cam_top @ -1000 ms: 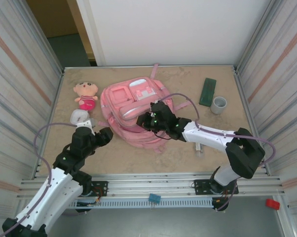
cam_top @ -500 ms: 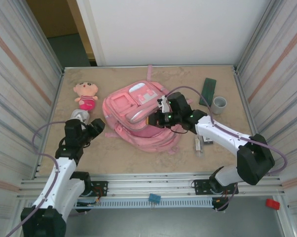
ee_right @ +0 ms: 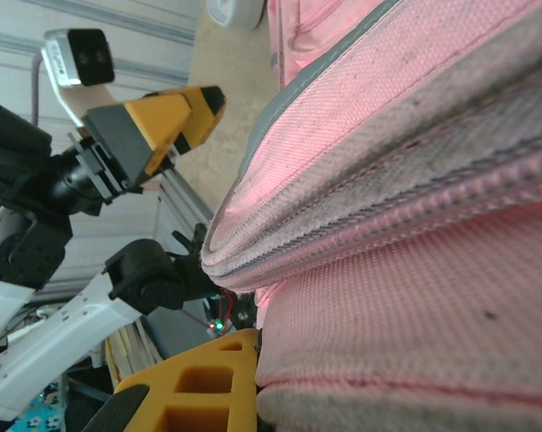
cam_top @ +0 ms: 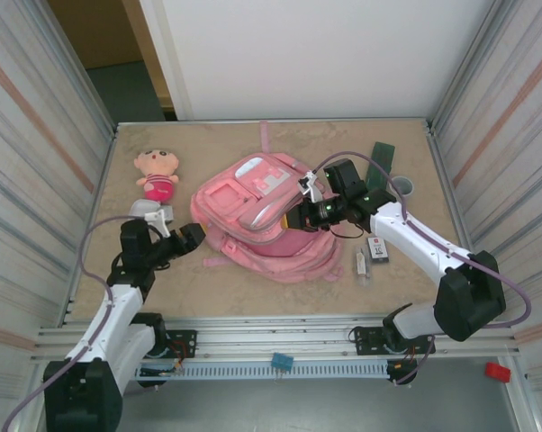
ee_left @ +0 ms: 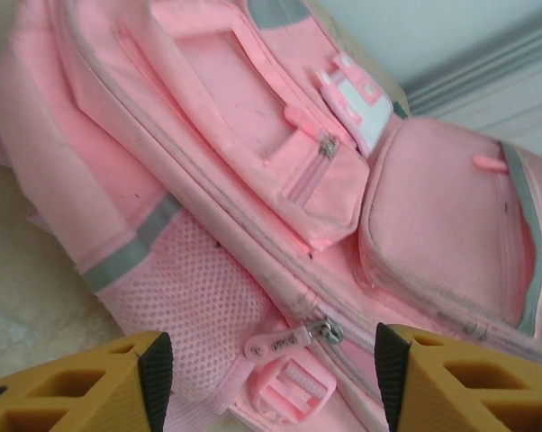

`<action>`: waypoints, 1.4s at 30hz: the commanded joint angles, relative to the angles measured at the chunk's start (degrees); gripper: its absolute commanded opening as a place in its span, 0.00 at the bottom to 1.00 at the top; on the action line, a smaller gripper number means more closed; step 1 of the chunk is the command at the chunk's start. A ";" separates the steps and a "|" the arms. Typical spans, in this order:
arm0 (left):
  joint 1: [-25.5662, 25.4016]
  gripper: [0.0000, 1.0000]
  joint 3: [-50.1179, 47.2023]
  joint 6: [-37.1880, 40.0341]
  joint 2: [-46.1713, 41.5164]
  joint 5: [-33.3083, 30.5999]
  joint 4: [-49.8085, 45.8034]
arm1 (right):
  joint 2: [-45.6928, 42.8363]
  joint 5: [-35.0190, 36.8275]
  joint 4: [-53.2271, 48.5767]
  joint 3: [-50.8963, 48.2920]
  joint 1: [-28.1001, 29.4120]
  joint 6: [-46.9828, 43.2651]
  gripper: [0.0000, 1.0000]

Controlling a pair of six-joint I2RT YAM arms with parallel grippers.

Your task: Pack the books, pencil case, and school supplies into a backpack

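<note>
**Right tool clamped on the backpack, left tool open beside it**

In the top view your right tool (cam_top: 307, 214) is clenched on the fabric of the pink backpack (cam_top: 253, 202), which lies at the centre of the tabletop (cam_top: 217, 148). The right wrist view shows pink cloth and a grey-edged seam pressed hard against its yellow finger (ee_right: 208, 378).

Your left tool (cam_top: 188, 238) sits at the lower left of the backpack, just beside it, and it is released. In the left wrist view its two yellow fingers (ee_left: 100, 387) stand wide apart with nothing between them. The backpack's mesh side pocket (ee_left: 190, 297) and a zip pull (ee_left: 284, 342) lie beyond them.

The dark green pencil case (cam_top: 382, 155) lies at the upper right, partly behind the right arm and next to a grey cylinder (cam_top: 404, 186). The small, mostly white rectangle (cam_top: 376, 248) and the white stick (cam_top: 360, 263) lie just right of the backpack, below the right forearm in the frame. The plush doll (cam_top: 157, 175) lies at the upper left, apart from the backpack.
</note>
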 commanded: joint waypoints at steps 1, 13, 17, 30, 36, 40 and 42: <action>-3.26 0.62 -0.63 2.72 0.95 -0.41 3.17 | -1.92 -3.68 0.35 2.50 0.06 -1.33 0.02; -6.19 0.64 6.86 -4.73 0.81 -9.34 -6.45 | -2.07 15.45 15.68 0.04 9.83 12.79 0.01; -6.20 0.63 10.25 -6.90 -0.21 -11.46 -10.58 | 1.10 24.96 22.90 -0.95 15.20 18.35 0.02; -7.57 0.62 13.29 -10.55 -5.31 -13.76 -16.36 | 10.14 38.41 24.76 3.86 24.10 24.54 0.29; -11.65 0.61 16.37 -10.20 -7.21 -17.09 -21.17 | 6.67 33.62 7.87 8.90 23.24 14.12 0.52; -17.61 0.62 20.93 -8.40 -7.55 -21.82 -24.72 | 2.97 31.13 -10.37 14.48 21.29 5.61 0.61; -20.61 0.63 23.20 -7.54 -6.60 -23.49 -26.34 | 0.85 28.53 -17.02 15.59 18.79 3.49 0.63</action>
